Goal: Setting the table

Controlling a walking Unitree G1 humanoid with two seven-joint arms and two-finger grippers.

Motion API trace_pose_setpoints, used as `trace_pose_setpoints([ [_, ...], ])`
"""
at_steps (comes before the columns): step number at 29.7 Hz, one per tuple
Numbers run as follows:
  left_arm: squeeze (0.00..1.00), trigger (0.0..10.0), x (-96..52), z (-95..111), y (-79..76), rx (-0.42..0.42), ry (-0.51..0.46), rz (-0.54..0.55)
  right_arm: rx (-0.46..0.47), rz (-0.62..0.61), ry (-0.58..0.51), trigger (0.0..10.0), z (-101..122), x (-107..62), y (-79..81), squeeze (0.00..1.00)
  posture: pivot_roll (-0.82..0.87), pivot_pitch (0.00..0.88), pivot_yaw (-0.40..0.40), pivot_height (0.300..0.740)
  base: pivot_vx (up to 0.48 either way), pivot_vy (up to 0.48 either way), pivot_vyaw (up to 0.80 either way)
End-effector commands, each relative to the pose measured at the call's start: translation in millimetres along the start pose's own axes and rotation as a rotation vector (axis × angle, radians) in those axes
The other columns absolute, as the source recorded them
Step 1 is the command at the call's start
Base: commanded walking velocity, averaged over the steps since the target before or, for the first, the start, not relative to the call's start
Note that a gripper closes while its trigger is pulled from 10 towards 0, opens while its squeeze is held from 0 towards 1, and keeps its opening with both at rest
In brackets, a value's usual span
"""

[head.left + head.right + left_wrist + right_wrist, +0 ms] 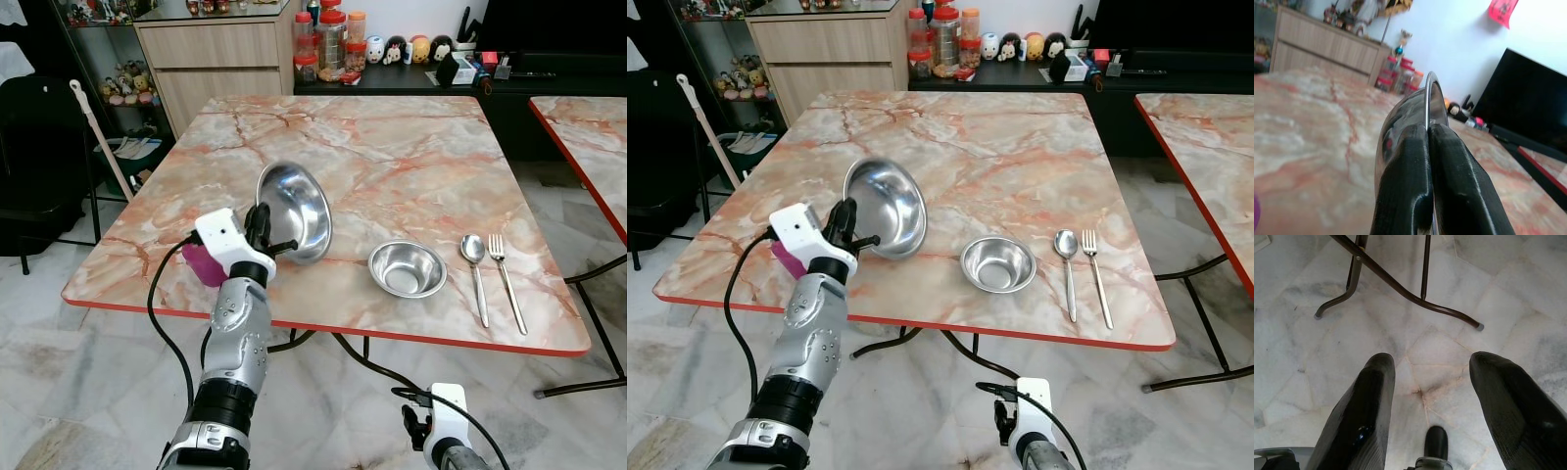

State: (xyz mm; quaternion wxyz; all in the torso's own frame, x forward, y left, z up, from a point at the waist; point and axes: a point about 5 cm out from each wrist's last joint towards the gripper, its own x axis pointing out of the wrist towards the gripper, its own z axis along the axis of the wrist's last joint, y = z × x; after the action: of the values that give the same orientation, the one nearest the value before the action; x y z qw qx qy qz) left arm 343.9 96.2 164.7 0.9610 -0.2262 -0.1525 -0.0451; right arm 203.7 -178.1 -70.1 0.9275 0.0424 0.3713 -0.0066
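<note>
My left gripper (263,227) is shut on the rim of a large steel bowl (294,210), holding it tilted on edge above the marble table (392,157) near its front left. In the left wrist view both black fingers (1410,181) pinch the bowl's rim (1429,98). A small steel bowl (407,268) sits on the table to the right, with a spoon (475,264) and a fork (504,274) lying side by side to the right of it. My right gripper (1432,396) hangs low over the floor, open and empty.
A purple object (201,262) lies on the table behind my left wrist. A second marble table (588,137) stands at the right. A cabinet (211,59), jars (328,39) and a black chair (39,157) are at the back and left. Table legs (1400,289) cross the tiled floor.
</note>
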Motion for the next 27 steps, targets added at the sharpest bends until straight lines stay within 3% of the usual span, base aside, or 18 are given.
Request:
trace_pose_setpoints([
  [1, 0.0, 10.0, 13.5, 11, -27.9, -0.015, -0.07, -0.057, 0.002, 0.006, -0.02, 10.0, 4, 1.5, 3.5, 0.0, -0.02, 0.0, 0.034, 0.74, 0.0, 0.0, 0.0],
  [7, 0.0, 10.0, 16.1, 16, -27.4, 0.024, -0.116, -0.048, 0.009, 0.0, -0.025, 10.0, 5, 1.4, 3.2, 0.0, -0.03, 0.0, 0.038, 0.74, 0.0, 0.0, 0.0],
  [14, 0.0, 10.0, 13.3, 7, -15.0, 0.113, -0.094, -0.04, 0.014, -0.004, -0.03, 10.0, 5, 1.3, 3.1, 0.0, -0.03, 0.0, 0.04, 0.74, 0.0, 0.0, 0.0],
  [18, 0.0, 10.0, 12.8, 6, -14.0, 0.121, -0.092, -0.04, 0.017, -0.004, -0.031, 10.0, 5, 1.3, 3.1, 0.0, -0.03, 0.0, 0.04, 0.74, 0.0, 0.0, 0.0],
  [20, 0.0, 10.0, 11.1, 6, -3.8, 0.212, -0.101, -0.052, 0.02, -0.011, -0.029, 10.0, 2, 0.1, 1.6, 0.0, -0.03, 0.0, 0.041, 0.74, 0.0, 0.0, 0.0],
  [27, 0.0, 10.0, 14.3, 11, -0.8, 0.241, -0.131, -0.047, 0.014, -0.009, -0.025, 10.0, 1, -0.2, 1.4, 0.0, -0.02, 0.0, 0.036, 0.74, 0.0, 0.0, 0.0],
])
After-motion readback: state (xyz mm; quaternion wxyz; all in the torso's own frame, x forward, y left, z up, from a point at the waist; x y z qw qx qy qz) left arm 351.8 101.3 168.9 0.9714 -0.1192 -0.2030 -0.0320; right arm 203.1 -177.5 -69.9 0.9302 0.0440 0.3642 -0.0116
